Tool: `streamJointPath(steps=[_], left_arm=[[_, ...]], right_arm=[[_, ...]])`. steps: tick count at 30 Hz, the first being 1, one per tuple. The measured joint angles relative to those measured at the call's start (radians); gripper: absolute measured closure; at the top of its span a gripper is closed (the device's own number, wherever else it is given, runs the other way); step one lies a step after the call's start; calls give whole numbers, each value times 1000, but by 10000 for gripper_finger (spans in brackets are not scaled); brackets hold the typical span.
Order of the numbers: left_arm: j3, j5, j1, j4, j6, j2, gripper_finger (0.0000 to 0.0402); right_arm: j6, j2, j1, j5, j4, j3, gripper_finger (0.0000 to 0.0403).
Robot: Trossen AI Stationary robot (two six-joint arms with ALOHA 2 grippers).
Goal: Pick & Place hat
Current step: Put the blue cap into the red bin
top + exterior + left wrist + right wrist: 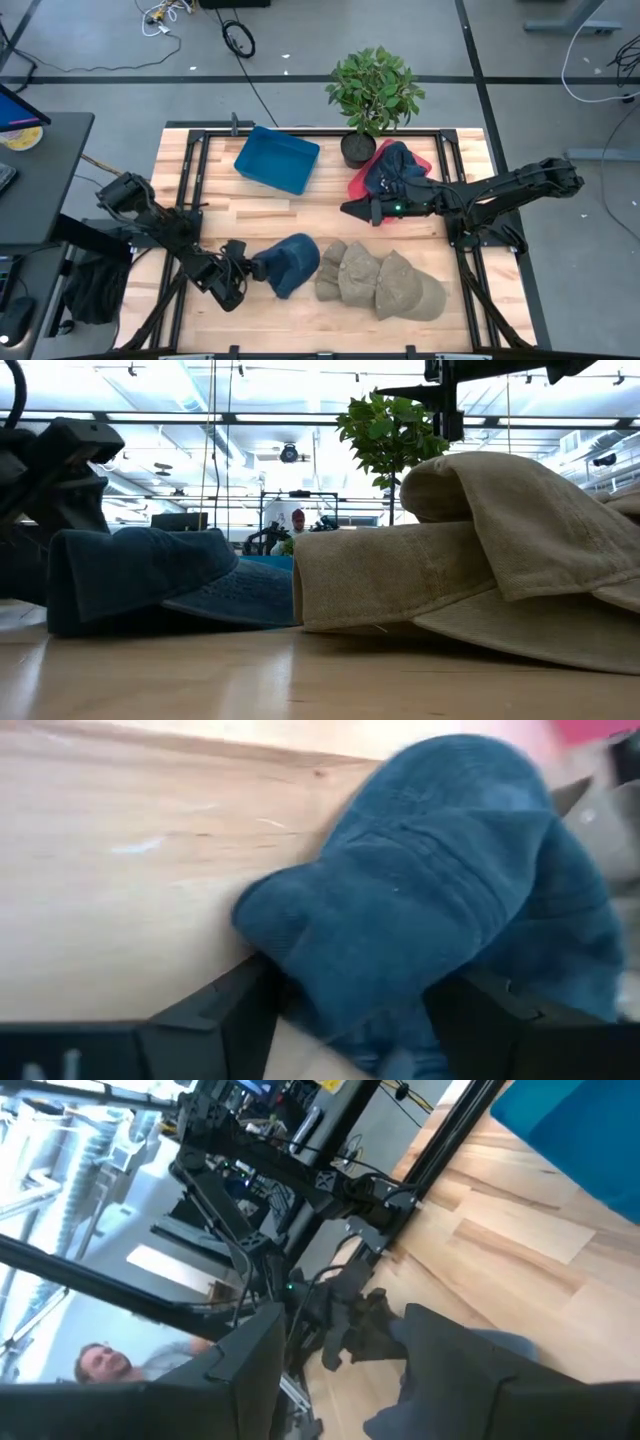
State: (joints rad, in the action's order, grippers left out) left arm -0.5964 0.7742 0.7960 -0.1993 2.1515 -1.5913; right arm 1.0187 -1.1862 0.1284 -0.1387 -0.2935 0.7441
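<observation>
A blue hat (292, 264) lies flat on the wooden table near its front, left of several tan hats (382, 282). My left gripper (250, 268) comes from the left, slanting down, and stands open astride the blue hat's left end (400, 920). My right gripper (352, 209) hangs open above the table's middle with nothing between its fingers (250, 1370). Just behind it a navy hat on a red one (392, 168) rests on the table. My left gripper has the bunched left end of the blue hat (330, 970) between its two open fingers. The cloth fills the gap and lies against both inner faces (255, 995). The fingers slant down from the table's left side. The hat rests on the table.
A blue bin (277, 160) sits at the far left of the table and a potted plant (372, 92) at the far middle. A black frame (190, 160) runs round the tabletop. A person (100, 1365) shows in the room beyond.
</observation>
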Motion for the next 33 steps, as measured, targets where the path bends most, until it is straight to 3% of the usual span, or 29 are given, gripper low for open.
streamJointPath(steps=[12, 16, 23, 33], left_arm=[[0, 35, 0, 116, -24, 2, 389], [0, 74, 0, 182, -23, 2, 395], [-44, 290, 0, 248, -48, 21, 397], [-110, 486, -12, 246, -359, 165, 398]], right_arm=[[-93, 0, 0, 72, 4, 0, 193], [-120, 0, 0, 108, 14, 0, 193], [-120, 0, 0, 185, 20, 0, 193], [-111, 0, 0, 193, 27, 0, 193]])
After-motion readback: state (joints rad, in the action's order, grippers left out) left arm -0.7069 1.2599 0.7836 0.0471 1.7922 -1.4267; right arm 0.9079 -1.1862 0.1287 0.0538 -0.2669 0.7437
